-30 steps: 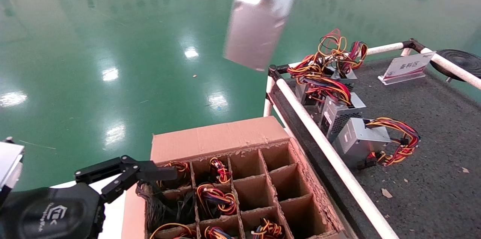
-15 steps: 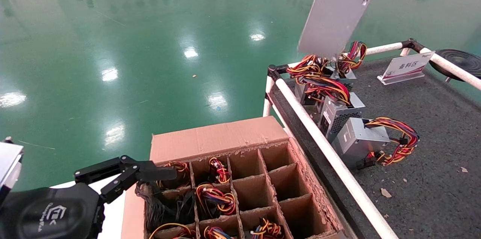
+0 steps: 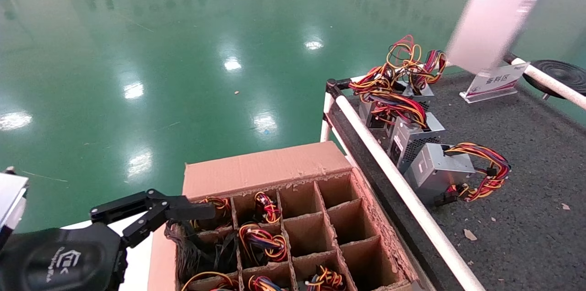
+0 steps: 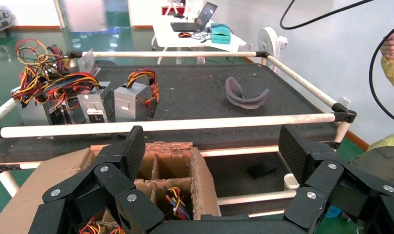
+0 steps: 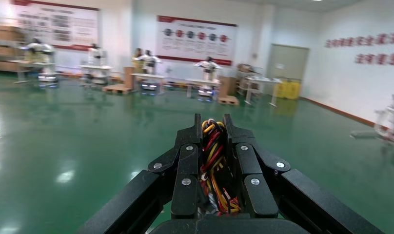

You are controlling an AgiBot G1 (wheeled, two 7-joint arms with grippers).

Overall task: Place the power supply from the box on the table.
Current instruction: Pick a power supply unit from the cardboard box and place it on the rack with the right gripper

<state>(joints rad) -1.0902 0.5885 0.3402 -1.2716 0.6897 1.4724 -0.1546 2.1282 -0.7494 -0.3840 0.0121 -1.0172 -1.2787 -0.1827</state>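
A silver-grey power supply (image 3: pixel 492 25) hangs high at the far right, above the back rail of the dark grey table (image 3: pixel 526 144). It dangles from its coloured wires (image 5: pixel 212 156), and my right gripper (image 5: pixel 212 122) is shut on that wire bundle; the case itself is hidden in the right wrist view. The brown cardboard box (image 3: pixel 265 167) with its grid of compartments stands low in the middle, left of the table. My left gripper (image 4: pixel 212 151) is parked open beside the box's left corner, holding nothing.
Three power supplies (image 3: pixel 437 169) with wire bundles lie in a row along the table's white near rail (image 3: pixel 389 167). A small sign (image 3: pixel 494 81) and a black round disc (image 3: pixel 561 73) stand at the back. Several box compartments hold wires (image 3: pixel 263 240). Green floor surrounds everything.
The hanging power supply has swung right, from above the green floor to above the table's back right part. The left arm has not moved.
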